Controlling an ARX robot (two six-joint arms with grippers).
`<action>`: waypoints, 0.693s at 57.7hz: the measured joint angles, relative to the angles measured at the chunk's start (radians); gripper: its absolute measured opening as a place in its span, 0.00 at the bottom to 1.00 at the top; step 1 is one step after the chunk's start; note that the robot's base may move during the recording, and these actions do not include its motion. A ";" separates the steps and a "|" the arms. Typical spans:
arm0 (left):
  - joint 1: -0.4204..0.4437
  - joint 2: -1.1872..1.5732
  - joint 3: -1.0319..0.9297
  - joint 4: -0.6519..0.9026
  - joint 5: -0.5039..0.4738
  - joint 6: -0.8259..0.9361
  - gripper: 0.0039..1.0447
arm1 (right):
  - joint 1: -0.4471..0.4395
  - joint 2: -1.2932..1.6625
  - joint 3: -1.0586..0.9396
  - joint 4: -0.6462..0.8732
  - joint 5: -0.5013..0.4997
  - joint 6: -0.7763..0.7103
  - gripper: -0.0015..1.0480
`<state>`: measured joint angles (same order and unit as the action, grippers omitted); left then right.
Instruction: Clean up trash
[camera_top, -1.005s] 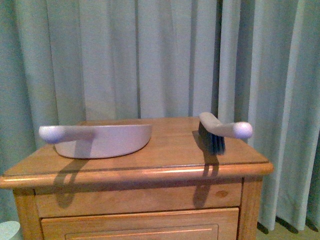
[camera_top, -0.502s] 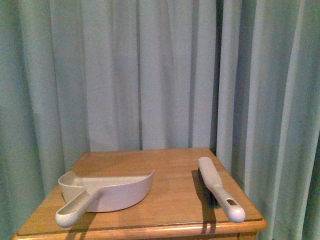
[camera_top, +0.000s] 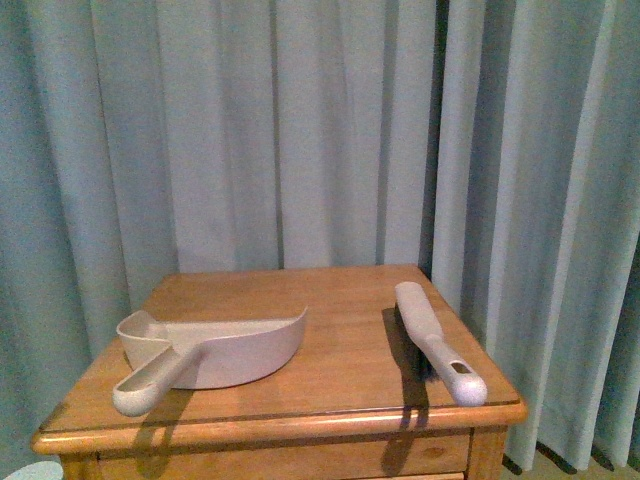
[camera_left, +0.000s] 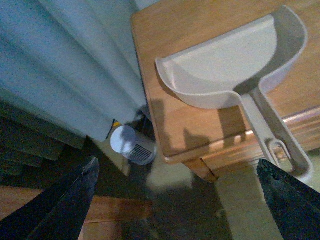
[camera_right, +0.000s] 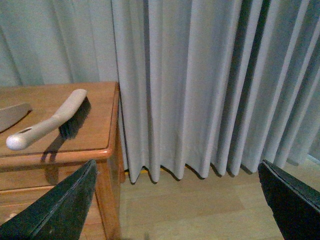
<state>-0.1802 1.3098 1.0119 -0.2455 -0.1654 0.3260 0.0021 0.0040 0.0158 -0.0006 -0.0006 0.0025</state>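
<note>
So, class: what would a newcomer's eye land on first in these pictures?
The beige dustpan sits on the left of the wooden cabinet, its handle toward the camera. The matching hand brush lies on the right side, and pale grey-blue curtains hang behind both.

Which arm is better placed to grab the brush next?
Probably the right. The brush lies on the right side of the table, handle toward the front edge, and it shows in the right wrist view, where the jaws are open. The left wrist view faces the dustpan instead.

Dustpan (camera_right: 11, 117) mostly on the tabletop
</note>
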 joint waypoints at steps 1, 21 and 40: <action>-0.003 0.023 0.029 -0.010 -0.005 0.000 0.93 | 0.000 0.000 0.000 0.000 0.000 0.000 0.93; -0.128 0.292 0.263 -0.143 -0.052 -0.065 0.93 | 0.000 0.000 0.000 0.000 0.000 0.000 0.93; -0.151 0.411 0.267 -0.121 -0.048 -0.143 0.93 | 0.000 0.000 0.000 0.000 0.000 0.000 0.93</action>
<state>-0.3317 1.7206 1.2789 -0.3664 -0.2134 0.1825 0.0021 0.0040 0.0158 -0.0006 -0.0010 0.0025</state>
